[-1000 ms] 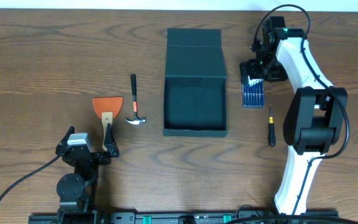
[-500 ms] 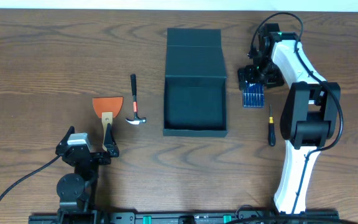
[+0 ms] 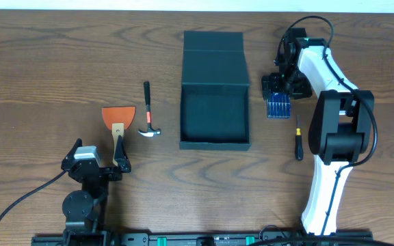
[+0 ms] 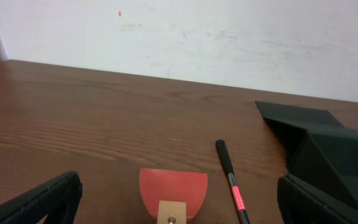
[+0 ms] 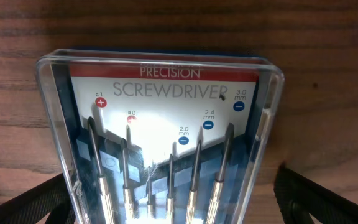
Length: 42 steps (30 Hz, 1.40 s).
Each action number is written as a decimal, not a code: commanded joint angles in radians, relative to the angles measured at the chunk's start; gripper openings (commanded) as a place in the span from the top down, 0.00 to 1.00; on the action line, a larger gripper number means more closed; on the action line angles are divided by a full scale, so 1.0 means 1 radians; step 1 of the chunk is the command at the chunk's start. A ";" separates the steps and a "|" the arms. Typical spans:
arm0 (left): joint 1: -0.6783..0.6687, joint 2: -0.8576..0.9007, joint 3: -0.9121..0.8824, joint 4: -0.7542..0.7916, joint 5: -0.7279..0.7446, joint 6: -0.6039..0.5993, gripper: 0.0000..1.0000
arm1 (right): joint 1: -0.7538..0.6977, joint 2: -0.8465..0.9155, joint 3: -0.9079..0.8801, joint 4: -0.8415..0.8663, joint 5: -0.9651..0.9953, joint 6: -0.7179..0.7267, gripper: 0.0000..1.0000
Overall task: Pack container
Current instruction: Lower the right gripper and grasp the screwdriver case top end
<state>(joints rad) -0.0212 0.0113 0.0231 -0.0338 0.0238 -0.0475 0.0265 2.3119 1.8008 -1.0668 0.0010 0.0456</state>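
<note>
The wooden table (image 3: pixel 40 61) fills the overhead view. The white right arm (image 3: pixel 334 102) rises from the 5 o'clock edge and bends toward 12 o'clock.

The container (image 3: pixel 215 117) lies at the table's middle, open and empty, with its flap lid laid flat toward 12 o'clock. In the left wrist view its near corner (image 4: pixel 328 143) shows at 3 o'clock.

The right claw (image 3: pixel 277 87) sits at about 2 o'clock from the container, just beside its right wall but apart from it. Its jaws are spread wide and hold nothing. They stand on either side of the upper end of the set (image 3: pixel 278 106), a clear case of precision screwdrivers (image 5: pixel 166 124); whether the fingers touch the case cannot be told.

The left claw (image 3: pixel 96 164) rests at about 8 o'clock from the container, well apart from it. It too gapes fully and grips nothing.

The scraper (image 3: pixel 118 116) lies at 12 o'clock from the left claw, with its orange blade pointing away and its handle end near one finger. The hammer (image 3: pixel 147 109) lies between scraper and container. A screwdriver (image 3: pixel 298 140) lies at 5 o'clock from the set.
</note>
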 commanded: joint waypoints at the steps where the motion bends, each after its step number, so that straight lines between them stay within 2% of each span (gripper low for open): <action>1: 0.005 -0.001 -0.019 -0.037 -0.009 0.010 0.01 | 0.014 0.045 -0.075 0.013 -0.071 0.021 0.01; 3: 0.005 0.000 -0.019 -0.037 -0.009 0.010 0.01 | 0.014 0.045 -0.092 0.031 -0.106 0.021 0.03; 8: 0.005 -0.001 -0.019 -0.037 -0.009 0.010 0.01 | 0.014 0.045 -0.100 0.043 -0.160 0.020 0.27; 15: 0.005 0.000 -0.019 -0.037 -0.009 0.010 0.01 | 0.014 0.045 -0.100 0.042 -0.163 0.020 0.41; 16: 0.005 0.000 -0.019 -0.037 -0.009 0.010 0.01 | 0.014 0.045 -0.100 0.042 -0.163 0.019 0.47; 19: 0.005 0.000 -0.019 -0.037 -0.009 0.010 0.02 | 0.014 0.045 -0.100 0.040 -0.163 0.016 0.76; 23: 0.005 -0.001 -0.019 -0.037 -0.009 0.010 0.02 | 0.014 0.043 -0.099 0.042 -0.163 0.016 0.90; 30: 0.005 0.000 -0.019 -0.037 -0.009 0.010 0.01 | 0.014 0.013 -0.077 0.042 -0.162 0.005 0.94; 42: 0.005 0.000 -0.019 -0.037 -0.009 0.010 0.01 | 0.014 -0.103 0.065 -0.004 -0.147 0.000 0.92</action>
<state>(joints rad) -0.0212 0.0113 0.0231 -0.0338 0.0238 -0.0475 0.0303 2.2765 1.8027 -1.0660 -0.1219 0.0563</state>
